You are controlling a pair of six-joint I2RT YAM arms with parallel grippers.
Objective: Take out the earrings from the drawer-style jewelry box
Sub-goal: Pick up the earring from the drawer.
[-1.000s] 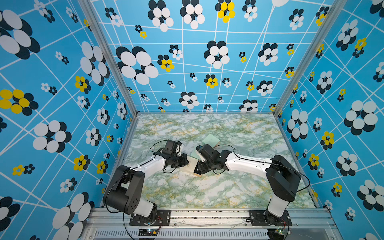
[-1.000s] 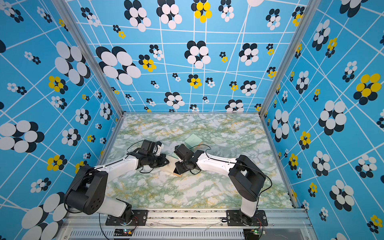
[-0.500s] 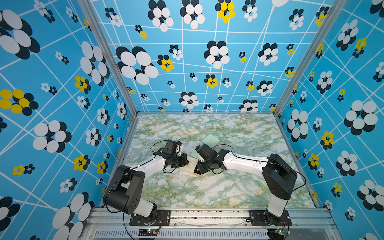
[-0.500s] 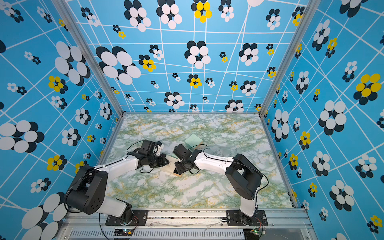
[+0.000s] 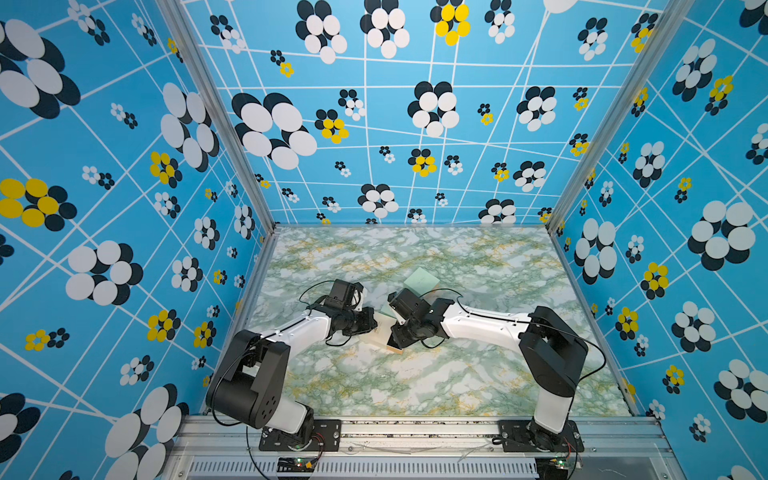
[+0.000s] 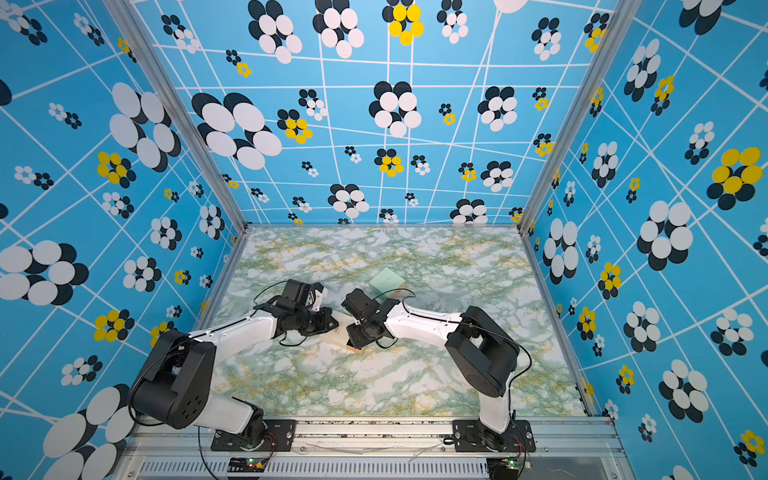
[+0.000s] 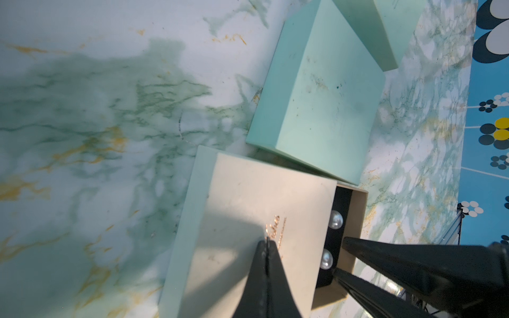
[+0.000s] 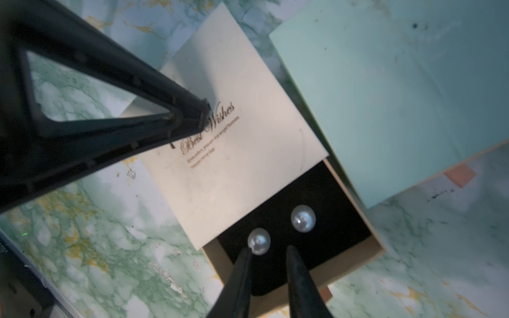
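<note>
A cream drawer-style jewelry box [image 8: 242, 154] printed "Best Wishes" lies on the marble table and shows in both top views [image 5: 380, 334] [image 6: 341, 330]. Its drawer [image 8: 366, 245] is slid partly out, baring a black pad. Two pearl earrings [image 8: 259, 241] [image 8: 303, 219] sit on that pad, also visible in the left wrist view [image 7: 335, 219]. My left gripper [image 7: 267, 241] is shut, its tips resting on the box's top. My right gripper [image 8: 270, 249] hangs open over the drawer. One of its fingers touches the nearer pearl's side, and nothing lies between the jaws.
A mint-green box [image 8: 399, 90] lies right beside the cream box, with an orange tab [image 8: 460, 174] at its edge. Another mint-green box [image 7: 391, 24] lies farther back [image 5: 422, 280]. Blue flowered walls enclose the table on three sides.
The right arm's elbow has swung a little to the left. Both grippers stay at the box as before.
</note>
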